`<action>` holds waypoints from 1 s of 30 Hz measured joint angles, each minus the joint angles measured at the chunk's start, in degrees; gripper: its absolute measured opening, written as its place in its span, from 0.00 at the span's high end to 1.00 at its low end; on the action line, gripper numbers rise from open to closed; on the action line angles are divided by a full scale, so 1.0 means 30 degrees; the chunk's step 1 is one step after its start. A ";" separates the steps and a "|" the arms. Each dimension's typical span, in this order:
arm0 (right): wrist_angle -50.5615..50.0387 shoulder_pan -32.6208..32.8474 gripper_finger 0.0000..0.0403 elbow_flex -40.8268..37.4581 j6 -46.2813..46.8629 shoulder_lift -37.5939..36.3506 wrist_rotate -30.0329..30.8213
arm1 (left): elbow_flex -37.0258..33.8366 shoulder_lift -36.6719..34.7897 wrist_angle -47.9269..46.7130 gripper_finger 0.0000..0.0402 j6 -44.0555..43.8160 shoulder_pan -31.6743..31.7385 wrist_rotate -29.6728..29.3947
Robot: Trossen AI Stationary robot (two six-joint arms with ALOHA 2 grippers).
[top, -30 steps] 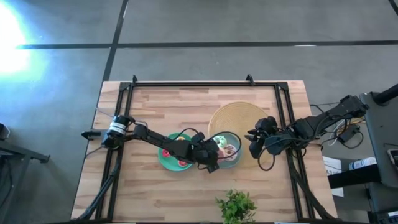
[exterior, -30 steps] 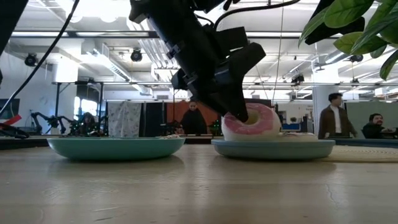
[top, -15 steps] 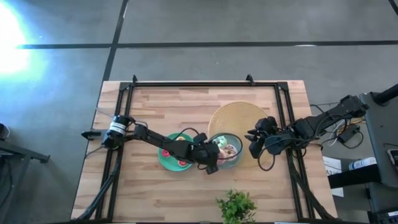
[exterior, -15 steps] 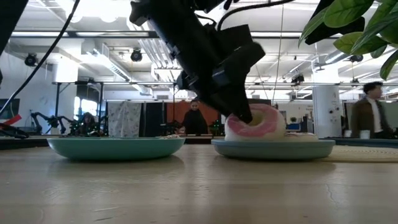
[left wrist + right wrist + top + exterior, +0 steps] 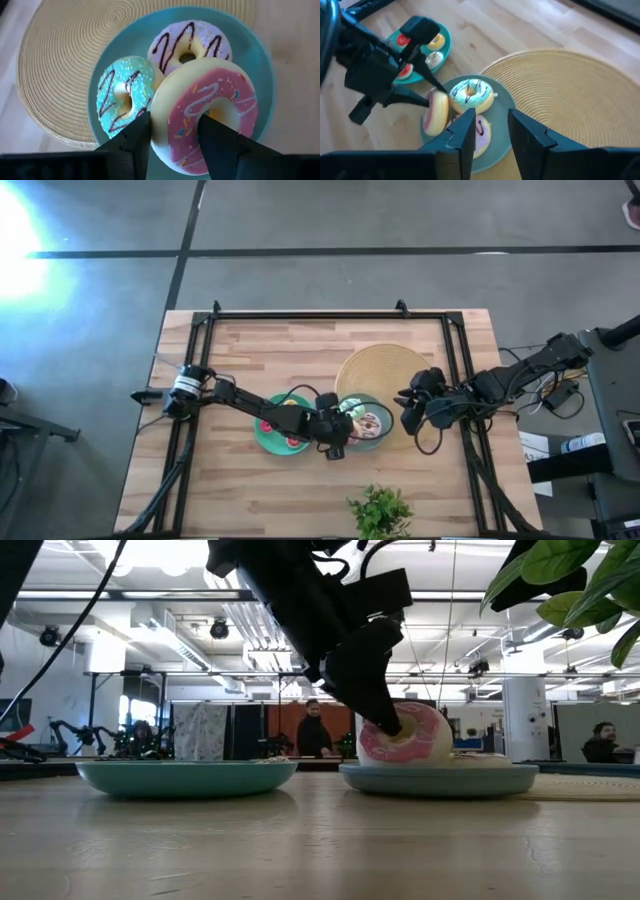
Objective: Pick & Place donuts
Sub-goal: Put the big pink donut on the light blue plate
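My left gripper (image 5: pixel 172 122) is over the right teal plate (image 5: pixel 250 45), shut on the pink iced donut (image 5: pixel 205 115), which stands tilted on edge. The green donut (image 5: pixel 122 95) and the white donut (image 5: pixel 190 45) lie flat on that plate beside it. The left teal plate (image 5: pixel 442 37) holds the tiny donuts, with red (image 5: pixel 404 40) and yellow (image 5: pixel 435 42) showing. My right gripper (image 5: pixel 408 412) waits open at the tan disc's right edge, touching nothing. My left gripper pinches the pink donut's ring (image 5: pixel 170 135). One finger (image 5: pixel 215 137) is in the hole and the other (image 5: pixel 132 142) is outside the rim. The fingers slant down from the table's left. The donut (image 5: pixel 405 735) is tilted, its lower edge at the plate (image 5: pixel 440 778).
The big woven tan disc (image 5: pixel 385 370) lies partly under the right plate, toward the far side. A potted plant (image 5: pixel 380 512) stands at the table's near edge. Black frame rails (image 5: pixel 455 350) run along the table's sides. Bare wood lies near and left of the plates.
My left gripper has kept its hold and shifted a little toward the table's left and near edge, turning at the wrist. The pink donut dipped flatter over the right plate, then came back up more on edge.
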 joint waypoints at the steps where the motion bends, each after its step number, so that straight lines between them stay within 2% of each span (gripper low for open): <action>1: 0.0000 0.0000 0.73 0.0000 -0.0006 0.0000 -0.0214 | 0.0021 -0.0022 0.0029 0.67 0.0040 0.0000 -0.0148; 3: 0.0007 0.0000 0.73 0.0000 0.0006 0.0000 -0.0882 | 0.0024 -0.0025 0.0073 0.67 -0.0591 -0.0003 -0.1232; 5: 0.0065 0.0000 0.72 -0.0038 0.0252 0.0000 -0.1565 | 0.0010 -0.0025 0.0301 0.67 -0.2691 -0.0005 -0.2450; 8: 0.0122 0.0000 0.70 -0.0364 0.0836 0.0000 -0.1871 | 0.0000 -0.0025 0.0361 0.67 -0.3767 0.0110 -0.2260; 10: 0.0470 0.0000 0.68 -0.0762 0.1150 0.0000 -0.2024 | -0.0109 -0.0025 0.0290 0.67 -0.3548 0.0118 -0.2043; 13: 0.2698 0.0000 0.64 -0.2004 0.1300 -0.0007 -0.2862 | -0.0122 -0.0025 0.0303 0.65 -0.3173 0.0087 -0.1734; 17: 0.8728 0.0000 0.59 -0.4548 0.1052 0.0046 -0.4266 | -0.0122 -0.0017 0.0325 0.59 -0.3268 0.0087 -0.1723; 21: 1.3206 -0.0011 0.55 -0.6494 0.1055 0.0326 -0.4345 | -0.0122 -0.0017 0.0340 0.53 -0.3117 0.0077 -0.1822; 30: 1.3726 -0.0036 0.55 -0.7052 0.1712 0.0689 -0.4198 | 0.0351 -0.0552 -0.0181 0.50 -0.0876 -0.0327 -0.1787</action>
